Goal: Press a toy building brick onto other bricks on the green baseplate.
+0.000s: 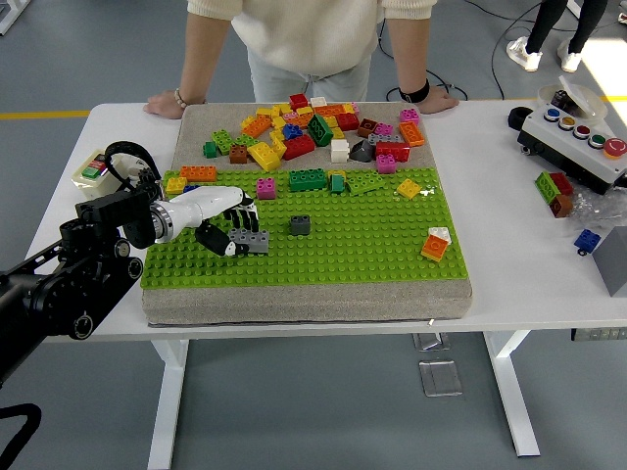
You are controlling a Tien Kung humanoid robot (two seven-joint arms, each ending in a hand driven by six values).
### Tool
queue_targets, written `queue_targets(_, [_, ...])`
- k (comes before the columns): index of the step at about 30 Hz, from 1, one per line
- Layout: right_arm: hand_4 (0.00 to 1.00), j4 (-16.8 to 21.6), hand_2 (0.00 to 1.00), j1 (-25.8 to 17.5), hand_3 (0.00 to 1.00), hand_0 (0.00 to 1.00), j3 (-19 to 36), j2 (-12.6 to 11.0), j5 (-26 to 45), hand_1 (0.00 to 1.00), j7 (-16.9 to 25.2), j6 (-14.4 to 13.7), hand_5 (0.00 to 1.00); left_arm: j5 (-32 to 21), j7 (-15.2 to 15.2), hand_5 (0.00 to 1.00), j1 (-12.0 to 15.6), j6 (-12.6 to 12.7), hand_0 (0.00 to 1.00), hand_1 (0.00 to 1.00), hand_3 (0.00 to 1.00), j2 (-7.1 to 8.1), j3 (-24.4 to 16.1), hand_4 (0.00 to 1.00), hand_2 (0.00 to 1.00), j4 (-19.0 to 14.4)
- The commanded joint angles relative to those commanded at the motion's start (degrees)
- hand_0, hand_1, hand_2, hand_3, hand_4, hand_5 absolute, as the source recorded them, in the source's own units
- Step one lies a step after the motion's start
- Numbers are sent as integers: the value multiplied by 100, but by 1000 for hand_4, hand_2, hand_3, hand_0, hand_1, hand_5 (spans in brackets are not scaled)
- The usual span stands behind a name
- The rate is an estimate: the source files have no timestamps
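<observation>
The green baseplate (pixel 353 245) lies on a grey mat in the middle of the table. My left hand (pixel 231 227) reaches in from the left over the plate's left part, its fingers curled on a grey brick (pixel 252 241) that sits low against the studs. A small dark grey brick (pixel 300 225) stands alone on the plate just right of it. A pink brick (pixel 265 189) and a long green brick (pixel 307 179) stand near the plate's far edge. My right arm does not show.
Loose bricks are heaped on the mat (pixel 313 127) behind the plate. An orange and white brick (pixel 435 243) sits at the plate's right side. A person leans on the far edge with both hands (pixel 167 103). A button box (pixel 578 137) and spare bricks (pixel 554 191) lie at the right.
</observation>
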Motion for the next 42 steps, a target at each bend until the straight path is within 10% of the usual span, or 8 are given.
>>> queue_targets(42, [981, 0, 731, 2, 704, 759, 36, -11, -4, 688, 6, 0, 493, 75, 182, 2, 176, -303, 622, 585, 559, -75, -270, 673, 556, -254])
